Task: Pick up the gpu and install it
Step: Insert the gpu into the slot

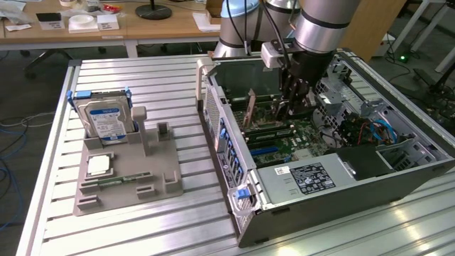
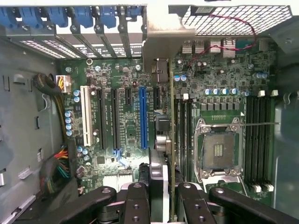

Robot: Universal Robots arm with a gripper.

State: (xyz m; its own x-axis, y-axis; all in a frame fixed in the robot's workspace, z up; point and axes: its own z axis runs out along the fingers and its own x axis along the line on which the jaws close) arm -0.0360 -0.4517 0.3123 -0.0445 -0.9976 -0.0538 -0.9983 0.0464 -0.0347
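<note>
The open case [image 1: 245, 224] walls in the motherboard [image 2: 126, 70] on all sides. The gpu [image 2: 172, 140] hangs edge-down above the slots, clamped between the gripper [image 2: 161, 200] jaws. It looks light, stiff and fragile, best held by its board edges. RAM slots [image 2: 184, 130] sit just beside, so sideways room is scant.

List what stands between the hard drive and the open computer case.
In the exterior view, between the hard drive and the computer case, two grey posts of the holder stand, then bare table slats.
</note>
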